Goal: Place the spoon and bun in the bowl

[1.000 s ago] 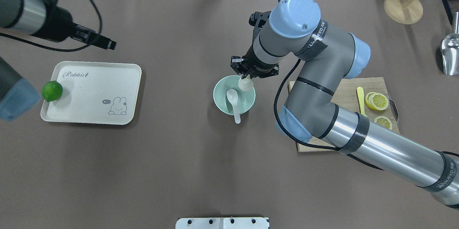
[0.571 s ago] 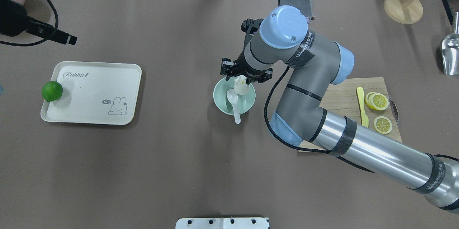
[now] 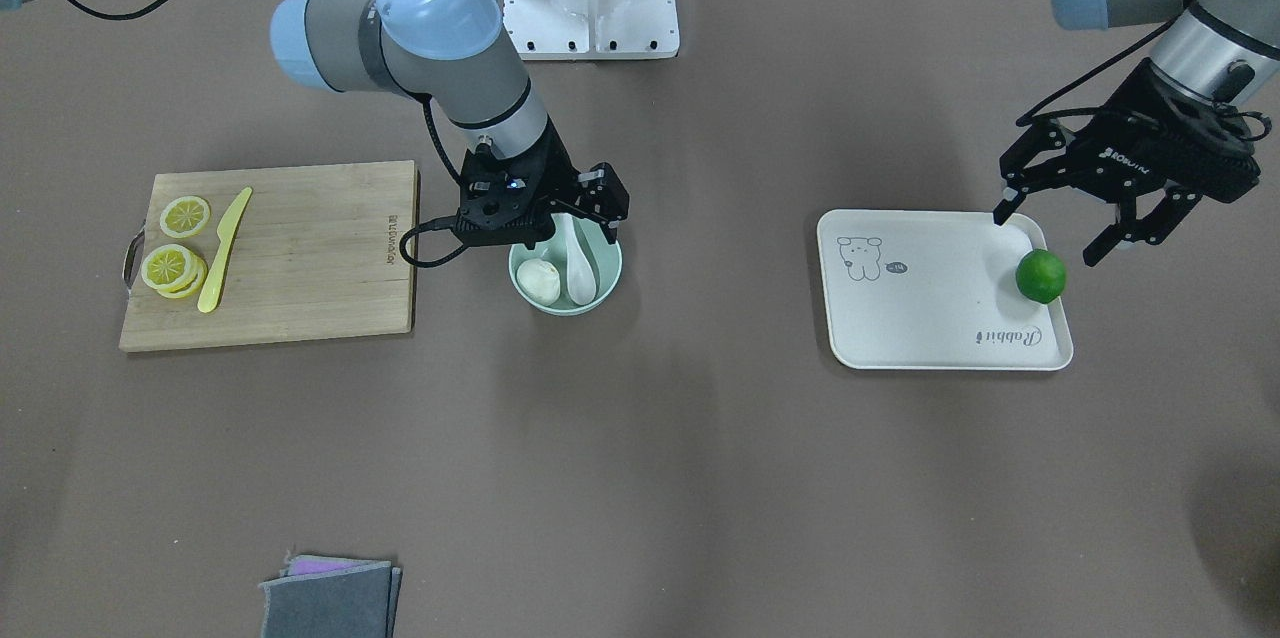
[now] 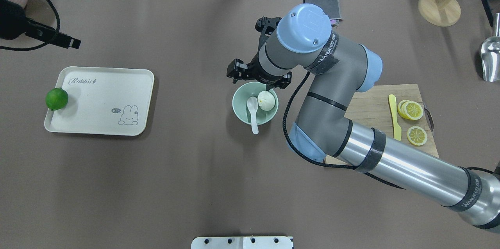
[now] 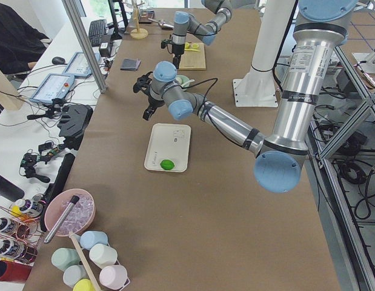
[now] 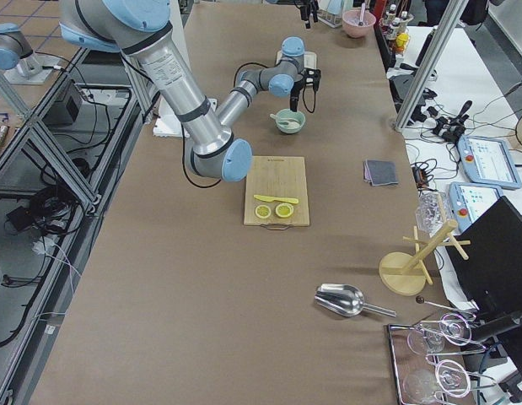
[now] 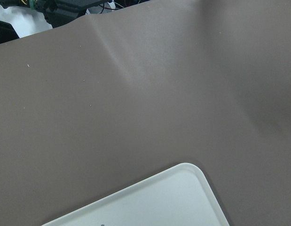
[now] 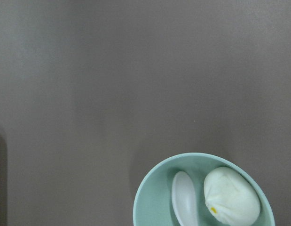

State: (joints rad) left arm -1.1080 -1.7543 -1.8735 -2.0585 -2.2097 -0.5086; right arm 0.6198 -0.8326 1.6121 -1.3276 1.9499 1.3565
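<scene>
The pale mint-green bowl (image 4: 240, 104) stands mid-table. The white bun (image 4: 266, 100) lies inside it on the right. The white spoon (image 4: 252, 107) rests beside the bun, scoop in the bowl and handle over the near rim. My right gripper (image 4: 258, 77) is open and empty, just above the bowl's far rim. The front view shows the same: right gripper (image 3: 545, 210), bowl (image 3: 602, 292), bun (image 3: 538, 281), spoon (image 3: 580, 263). The right wrist view shows the bowl (image 8: 150, 190), bun (image 8: 231, 196) and spoon (image 8: 184, 197). My left gripper (image 3: 1047, 236) is open high by the tray's far edge.
A white rectangular tray (image 4: 101, 100) with a green lime (image 4: 57, 98) lies at the left. A wooden cutting board (image 4: 375, 104) with lemon slices (image 4: 411, 110) and a yellow knife (image 4: 393, 116) lies under my right arm. A grey cloth (image 4: 322, 1), wooden stand (image 4: 439, 8) and metal scoop (image 4: 490, 59) sit at the far right.
My right gripper carried the bun over the bowl, let it go, opened, and moved a little left and toward the far side. The bun now lies in the bowl. The left arm drew back leftward.
</scene>
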